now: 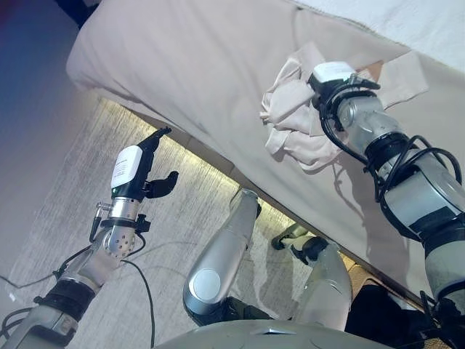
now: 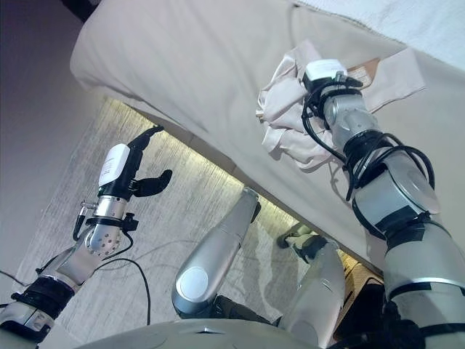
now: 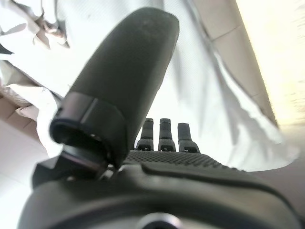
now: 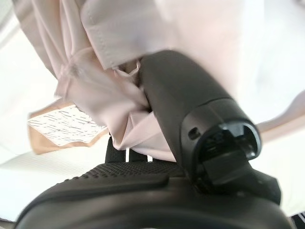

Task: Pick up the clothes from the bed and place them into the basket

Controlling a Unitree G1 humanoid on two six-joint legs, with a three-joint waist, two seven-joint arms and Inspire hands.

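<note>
A pale pink garment (image 1: 290,116) lies crumpled on the beige bed (image 1: 196,58), with a sleeve stretching to the right. My right hand (image 1: 330,80) is on top of the garment. In the right wrist view its thumb (image 4: 190,105) and palm pinch bunched pink cloth (image 4: 119,109). My left hand (image 1: 142,171) is open and empty, held over the floor beside the bed. In the left wrist view its thumb (image 3: 124,81) stands out and the fingers (image 3: 164,133) are straight.
The bed's edge (image 1: 218,156) runs diagonally with a lit strip under it. A light woven rug (image 1: 94,145) covers the floor by the bed. White bedding (image 1: 407,22) lies at the far right of the bed.
</note>
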